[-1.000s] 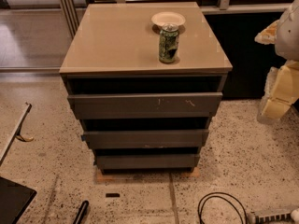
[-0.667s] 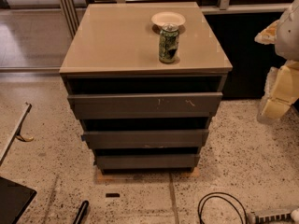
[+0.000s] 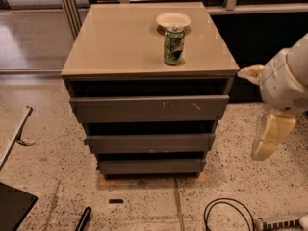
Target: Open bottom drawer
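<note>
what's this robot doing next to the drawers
A one-armed robot is about to open the bottom drawer of a grey cabinet. Its gripper hangs off to the right of the cabinet, apart from it and touching nothing. The bottom drawer has not been pulled out yet. A green can and a small bowl sit on the cabinet top.

Bare floor before the drawers, clutter at the edges.
We see our gripper (image 3: 267, 138) hanging right of the cabinet, apart from it, with open floor (image 3: 144, 201) before the bottom drawer (image 3: 151, 166). The middle drawer front (image 3: 150, 142) juts out above it; a black cable (image 3: 226, 213) loops at lower right.
</note>
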Robot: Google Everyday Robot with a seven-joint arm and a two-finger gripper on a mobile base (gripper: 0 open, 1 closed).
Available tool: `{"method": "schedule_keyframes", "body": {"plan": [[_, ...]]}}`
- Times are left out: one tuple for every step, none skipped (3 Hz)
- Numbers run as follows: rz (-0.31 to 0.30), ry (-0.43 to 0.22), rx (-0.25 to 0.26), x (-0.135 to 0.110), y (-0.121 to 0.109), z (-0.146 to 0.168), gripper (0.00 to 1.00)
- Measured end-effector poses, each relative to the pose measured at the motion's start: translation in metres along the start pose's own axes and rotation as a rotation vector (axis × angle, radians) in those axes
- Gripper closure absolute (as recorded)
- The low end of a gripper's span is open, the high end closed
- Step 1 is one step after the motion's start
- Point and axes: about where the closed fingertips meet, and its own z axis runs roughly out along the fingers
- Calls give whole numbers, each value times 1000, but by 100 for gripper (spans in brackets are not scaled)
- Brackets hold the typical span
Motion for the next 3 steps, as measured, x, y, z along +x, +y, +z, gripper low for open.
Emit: {"method": "schedule_keyframes", "body": {"plan": [[-67,-85,-44,16,34,80,0],[-69,-158,-87,31,64,170,0],[-23,-236,-104,35,78,258,0]]}}
